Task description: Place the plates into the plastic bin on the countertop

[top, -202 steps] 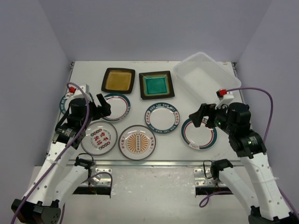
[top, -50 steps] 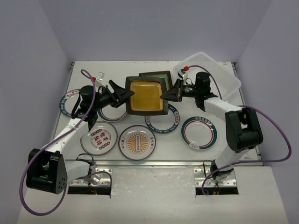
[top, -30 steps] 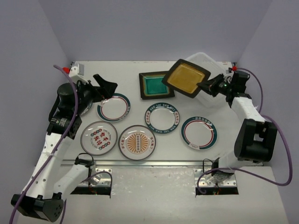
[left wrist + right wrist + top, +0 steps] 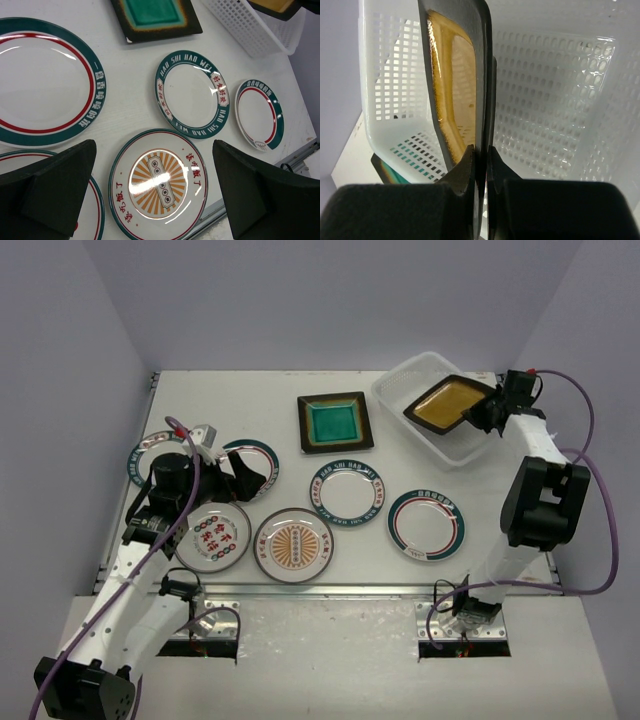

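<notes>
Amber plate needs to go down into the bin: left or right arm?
Right. Its pincer is shut on the amber plate's edge, holding it over the bin. The left pincer is open and empty above the round plates, across the table from the bin.

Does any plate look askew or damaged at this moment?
Only the amber plate: the right pincer pinches its rim and holds it tilted over the bin, not lying flat. No damage or spill is visible.
</notes>
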